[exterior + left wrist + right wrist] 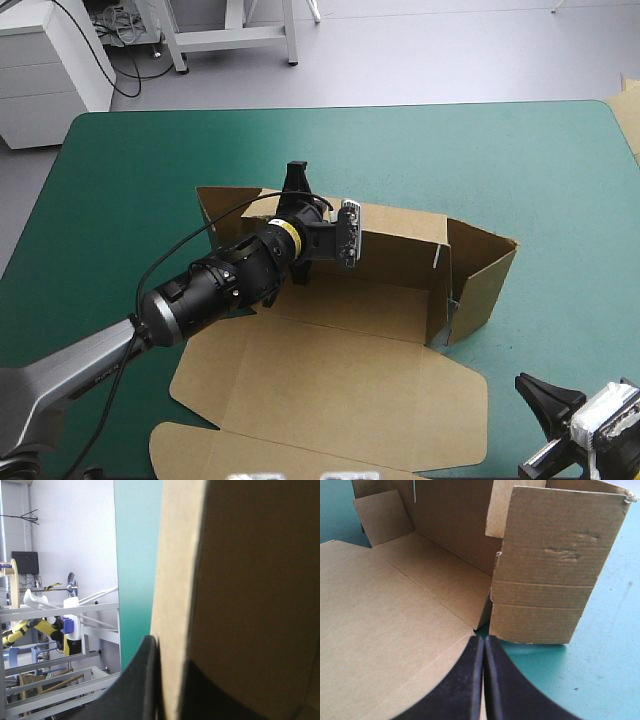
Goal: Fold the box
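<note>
The left gripper (297, 182) pinches the back wall of the brown box (400, 255), while the right gripper (484, 652) sits squeezed tight and empty near the flat lid (330, 385).

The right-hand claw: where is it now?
High view: the right gripper sits shut by the table's near right corner, just off the flat lid of the box, aimed at its raised end wall.
</note>
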Controlling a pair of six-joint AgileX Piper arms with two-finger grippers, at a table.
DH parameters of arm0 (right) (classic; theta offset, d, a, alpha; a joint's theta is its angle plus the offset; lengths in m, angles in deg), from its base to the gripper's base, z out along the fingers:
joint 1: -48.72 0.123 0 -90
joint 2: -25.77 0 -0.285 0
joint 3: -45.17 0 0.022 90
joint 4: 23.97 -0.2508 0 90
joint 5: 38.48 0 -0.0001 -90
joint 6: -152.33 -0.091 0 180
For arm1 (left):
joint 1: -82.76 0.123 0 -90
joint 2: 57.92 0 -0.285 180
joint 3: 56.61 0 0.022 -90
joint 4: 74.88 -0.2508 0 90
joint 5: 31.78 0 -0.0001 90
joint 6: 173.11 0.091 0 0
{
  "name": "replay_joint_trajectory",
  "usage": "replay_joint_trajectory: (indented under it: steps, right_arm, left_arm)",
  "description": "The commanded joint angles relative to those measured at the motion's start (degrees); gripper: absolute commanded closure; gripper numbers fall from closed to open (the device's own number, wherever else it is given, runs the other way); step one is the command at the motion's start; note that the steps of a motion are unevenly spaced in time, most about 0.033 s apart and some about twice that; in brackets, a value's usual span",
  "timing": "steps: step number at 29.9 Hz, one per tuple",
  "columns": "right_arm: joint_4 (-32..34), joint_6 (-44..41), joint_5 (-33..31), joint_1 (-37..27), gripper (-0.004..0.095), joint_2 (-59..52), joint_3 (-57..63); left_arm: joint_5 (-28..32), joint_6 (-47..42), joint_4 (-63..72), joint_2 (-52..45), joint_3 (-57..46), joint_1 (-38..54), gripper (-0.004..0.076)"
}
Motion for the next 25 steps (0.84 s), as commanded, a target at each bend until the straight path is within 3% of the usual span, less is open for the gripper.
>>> replay_joint_trajectory:
  steps: [1, 8, 17, 25]
  right_arm:
    - [1.07, 0.0, 4.42, -0.05, 0.0925, 1.05, -1.51]
    - [2.05, 0.68, 4.42, -0.05, 0.0887, 1.05, -1.38]
    - [2.05, 0.66, 4.42, -0.05, 0.0534, 1.05, -1.38]
    - [1.35, -0.06, 3.85, -0.05, 0.0514, 1.17, -1.74]
  left_arm:
    - [1.6, -2.09, 3.3, -1.61, 0.98, 0.62, 0.0732]
    - [8.91, -1.38, 7.45, -1.61, -1.95, 7.97, 0.0732]
    - [13.82, 2.81, 7.86, -1.61, -3.93, 7.75, 0.0732]
    - [13.29, 2.81, 7.88, -1.61, -4.04, 7.75, 0.0732]
